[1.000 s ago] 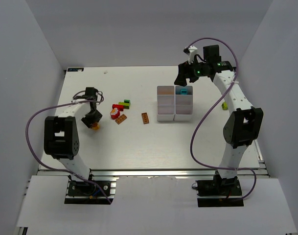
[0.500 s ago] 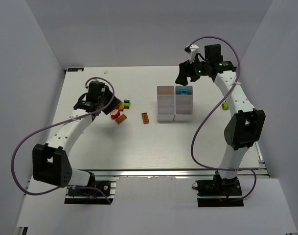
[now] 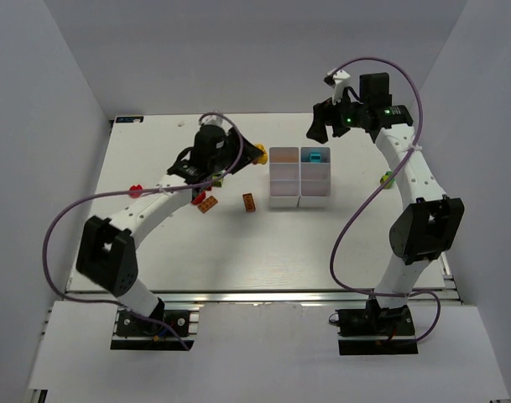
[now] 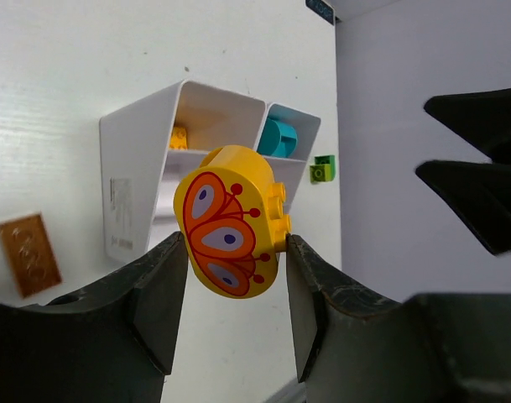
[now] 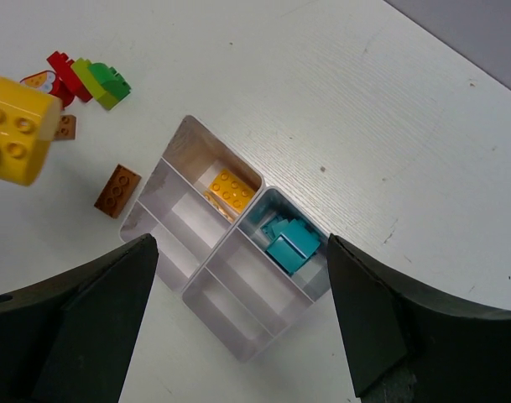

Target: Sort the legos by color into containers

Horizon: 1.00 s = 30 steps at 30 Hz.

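Observation:
My left gripper [image 3: 253,155] is shut on a yellow rounded brick with an orange butterfly print [image 4: 230,222], held in the air just left of the white six-compartment tray [image 3: 284,198]. The brick also shows in the right wrist view [image 5: 16,130]. The tray's far-left compartment holds a yellow-orange brick [image 5: 230,189]. Its far-right compartment holds teal pieces [image 5: 289,243]. The other compartments look empty. My right gripper [image 3: 322,128] is open and empty, hovering above the tray's far right side; in its wrist view [image 5: 240,242] the tray [image 5: 238,312] lies below it.
A brown brick [image 3: 250,202] lies left of the tray. Another brown brick [image 3: 207,204], a red piece [image 5: 66,71] and green pieces [image 5: 104,81] lie further left, partly under my left arm. A green piece [image 3: 388,177] lies right of the tray.
My left arm has swung from the table's left side to the right, carrying the yellow brick up to the tray's left edge. My right gripper has drifted slightly right.

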Each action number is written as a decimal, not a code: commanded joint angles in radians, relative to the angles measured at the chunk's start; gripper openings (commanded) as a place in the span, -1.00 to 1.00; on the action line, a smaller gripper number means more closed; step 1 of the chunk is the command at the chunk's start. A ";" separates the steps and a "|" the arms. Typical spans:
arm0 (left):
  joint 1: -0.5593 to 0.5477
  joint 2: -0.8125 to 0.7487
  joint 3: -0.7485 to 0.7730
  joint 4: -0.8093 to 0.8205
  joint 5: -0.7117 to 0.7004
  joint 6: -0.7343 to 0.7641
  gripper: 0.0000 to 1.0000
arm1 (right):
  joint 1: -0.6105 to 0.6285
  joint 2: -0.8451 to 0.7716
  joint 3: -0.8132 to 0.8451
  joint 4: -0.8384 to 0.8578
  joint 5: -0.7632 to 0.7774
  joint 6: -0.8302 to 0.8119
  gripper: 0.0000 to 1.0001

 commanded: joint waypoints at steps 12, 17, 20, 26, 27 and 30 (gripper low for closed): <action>-0.189 0.315 0.389 -0.055 -0.504 0.351 -1.00 | -0.059 -0.075 -0.045 0.041 -0.002 0.000 0.73; -0.220 0.382 0.431 -0.044 -0.573 0.406 -1.00 | -0.064 -0.066 -0.035 0.041 -0.005 0.000 0.73; -0.223 0.430 0.469 -0.065 -0.572 0.423 -1.00 | -0.068 -0.066 -0.035 0.039 -0.006 0.000 0.73; -0.233 0.484 0.509 -0.064 -0.599 0.466 -1.00 | -0.074 -0.061 -0.036 0.039 -0.011 0.003 0.73; -0.235 0.491 0.527 -0.067 -0.607 0.469 -1.00 | -0.076 -0.060 -0.036 0.039 -0.011 0.003 0.73; -0.240 0.513 0.552 -0.070 -0.634 0.487 -1.00 | -0.076 -0.060 -0.036 0.039 -0.012 0.003 0.73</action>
